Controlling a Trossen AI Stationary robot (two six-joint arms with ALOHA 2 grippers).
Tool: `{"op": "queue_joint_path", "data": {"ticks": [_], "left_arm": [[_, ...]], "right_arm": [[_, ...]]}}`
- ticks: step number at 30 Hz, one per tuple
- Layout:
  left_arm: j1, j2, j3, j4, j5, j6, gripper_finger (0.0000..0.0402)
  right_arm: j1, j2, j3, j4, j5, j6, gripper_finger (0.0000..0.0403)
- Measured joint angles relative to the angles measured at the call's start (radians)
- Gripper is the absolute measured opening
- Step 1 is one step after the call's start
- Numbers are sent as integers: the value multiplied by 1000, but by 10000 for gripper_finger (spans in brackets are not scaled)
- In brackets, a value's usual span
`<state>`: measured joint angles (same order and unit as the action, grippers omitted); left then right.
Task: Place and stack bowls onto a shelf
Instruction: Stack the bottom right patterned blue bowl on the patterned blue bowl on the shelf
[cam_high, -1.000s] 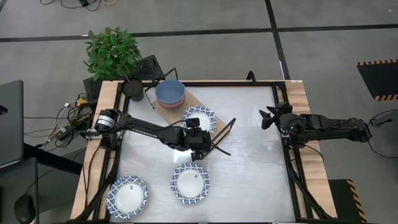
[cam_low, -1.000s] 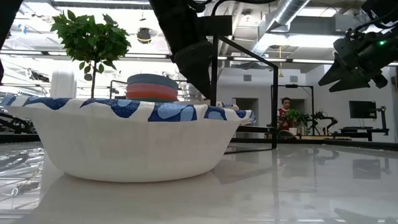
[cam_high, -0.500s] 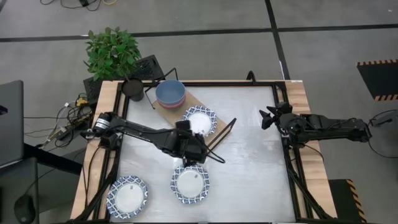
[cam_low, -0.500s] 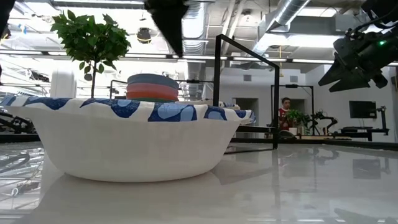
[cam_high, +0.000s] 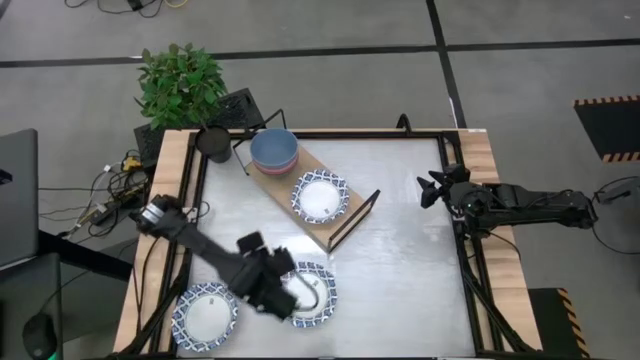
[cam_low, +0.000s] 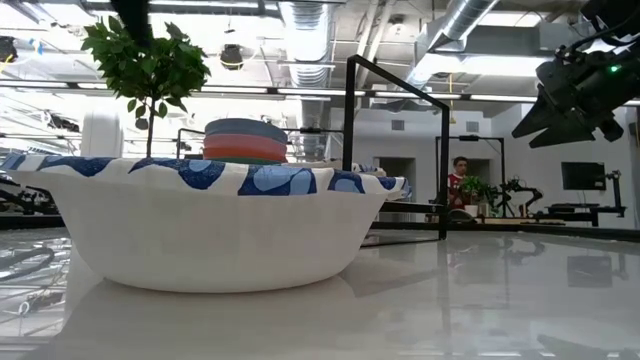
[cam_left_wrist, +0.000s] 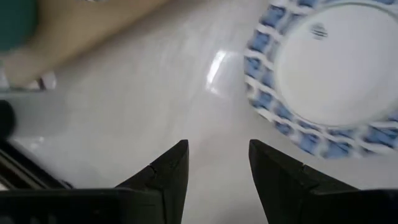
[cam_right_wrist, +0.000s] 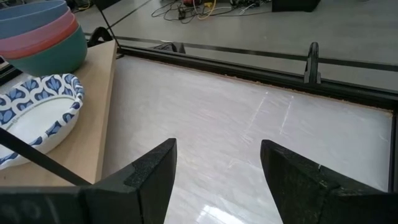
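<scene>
The left gripper (cam_left_wrist: 214, 163) shows its 2 dark fingers (cam_left_wrist: 171, 171) spread apart with nothing between them, only bare metal tabletop (cam_left_wrist: 137, 106) under the gap. Just beyond the fingertips and off to one side lies a patterned bowl (cam_left_wrist: 336, 68) with a blue-and-white rim and white centre, not touching either finger. From above, this gripper (cam_high: 272, 290) hangs over the near part of the table, right at the edge of that bowl (cam_high: 312, 293), with a second patterned bowl (cam_high: 205, 312) close behind it on the arm's other side.

Farther from these fingers, toward the back of the table, stands the shelf (cam_high: 330, 222), a light-wood board with black wire end frames. On it sit a third patterned bowl (cam_high: 320, 196) and, beside that, a stack of small bowls (cam_high: 273, 150) with the light blue one on top. A potted plant (cam_high: 182, 85) stands past the stack at the table's back corner.

The right gripper (cam_right_wrist: 217, 168) waits with its fingers wide and empty above the tabletop, well apart from the shelf (cam_right_wrist: 93, 118); ahead of it are the stack of 3 small bowls (cam_right_wrist: 43, 34) and the patterned bowl (cam_right_wrist: 37, 118) on the board. From above it (cam_high: 432, 188) sits at the table's right edge.

In the low view a patterned bowl (cam_low: 210, 225) fills the foreground, and a person (cam_low: 459, 180) shows in the room behind.
</scene>
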<state>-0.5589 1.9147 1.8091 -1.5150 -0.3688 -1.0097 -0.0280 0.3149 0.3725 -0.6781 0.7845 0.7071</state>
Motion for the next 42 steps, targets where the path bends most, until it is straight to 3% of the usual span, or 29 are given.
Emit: {"op": "queue_joint_path", "data": {"ticks": [3,13,17,21,25,29,32,37,42], "left_arm": [[-67,0,0,14,-41,-154,152],[-239,0,0,116,-366,-498,137],[-256,0,0,111,-381,-606,135],[-264,0,-1,-25,-396,-731,134],[-257,-38,-90,-28,-372,-766,135],[-232,-142,-293,147,-371,-750,135],[-202,-266,-504,371,-335,-707,135],[-152,-514,-884,924,-309,-559,135],[-104,-625,-1142,1442,-295,-446,135]], "right_arm": [[0,0,0,0,0,0,260],[0,0,0,0,0,0,260],[0,0,-1,0,0,0,260],[0,0,-1,1,4,0,260],[0,0,-1,3,6,0,260],[0,0,-2,4,6,0,260],[0,0,-2,4,6,0,260],[0,0,-2,4,5,1,260],[0,0,-2,4,3,3,260]]}}
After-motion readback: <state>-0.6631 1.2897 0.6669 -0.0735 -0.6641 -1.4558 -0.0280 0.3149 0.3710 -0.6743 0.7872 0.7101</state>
